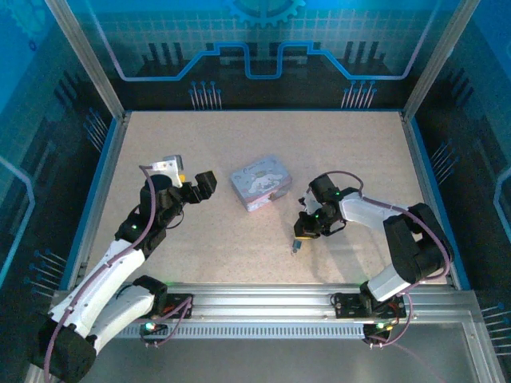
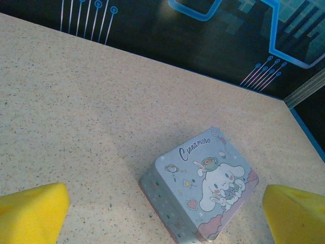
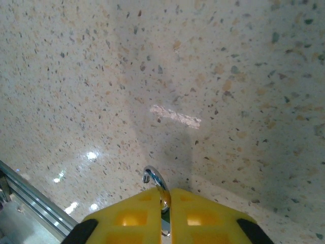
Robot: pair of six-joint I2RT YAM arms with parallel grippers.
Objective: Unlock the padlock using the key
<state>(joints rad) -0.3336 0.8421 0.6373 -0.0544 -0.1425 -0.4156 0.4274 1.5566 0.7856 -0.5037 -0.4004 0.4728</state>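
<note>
Padlock [image 3: 161, 189] pinched in right pincer [image 3: 165, 194], shackle loop protruding; tin lying flat nearby.

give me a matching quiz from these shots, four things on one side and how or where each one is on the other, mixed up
1 tin
2 left gripper
3 right gripper
4 padlock

a shut
b wide open
c lying flat on the table
d pinched between yellow fingers, shackle loop sticking out

Pairs: 1-c, 2-b, 3-a, 4-d
</note>
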